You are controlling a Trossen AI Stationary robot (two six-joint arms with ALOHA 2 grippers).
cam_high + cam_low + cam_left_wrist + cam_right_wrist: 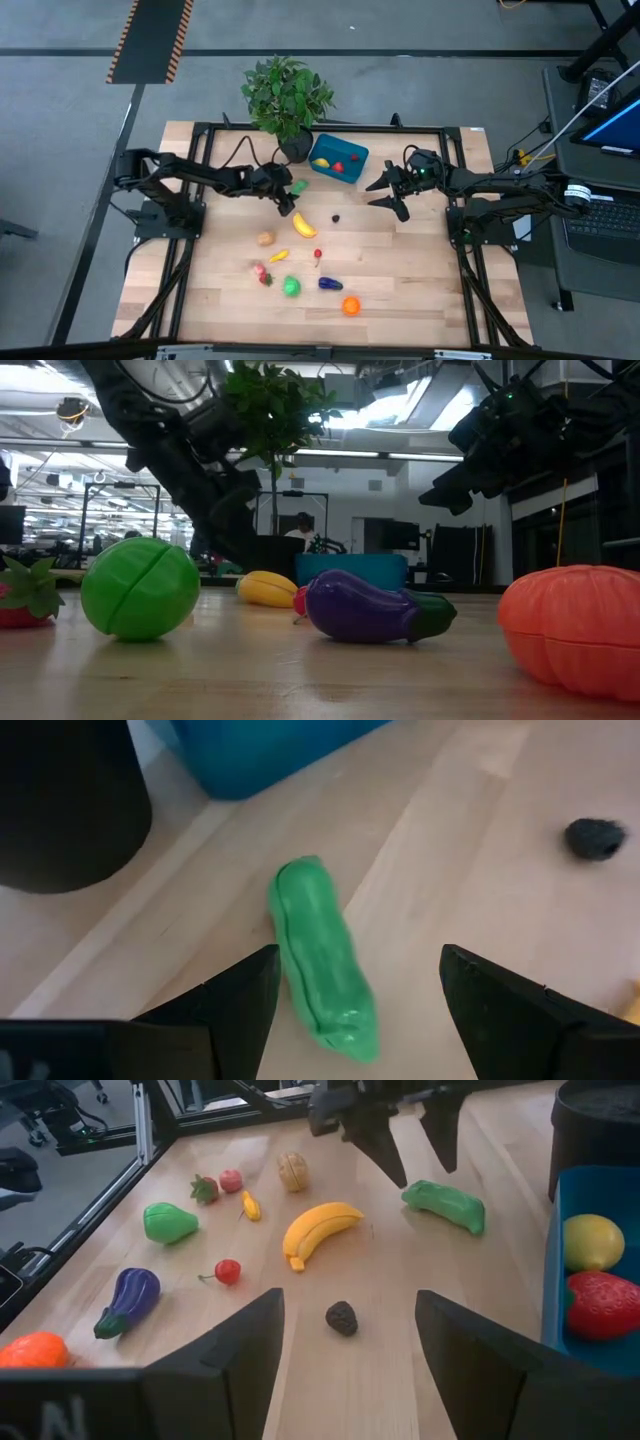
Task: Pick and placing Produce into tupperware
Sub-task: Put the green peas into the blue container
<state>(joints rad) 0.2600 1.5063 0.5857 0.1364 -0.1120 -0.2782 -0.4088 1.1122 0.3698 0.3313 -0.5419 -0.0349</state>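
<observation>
Green pea pod [322, 960] lies between open left gripper [355, 985] fingers; right gripper [393, 191] open too. Teal tupperware [353, 153] holds lemon [592, 1242] and strawberry [603, 1304].

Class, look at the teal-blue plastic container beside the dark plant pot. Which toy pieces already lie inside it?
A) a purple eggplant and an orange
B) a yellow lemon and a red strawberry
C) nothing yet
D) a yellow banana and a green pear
B: the right wrist view shows a yellow lemon and a red strawberry inside the teal-blue plastic container.
</observation>
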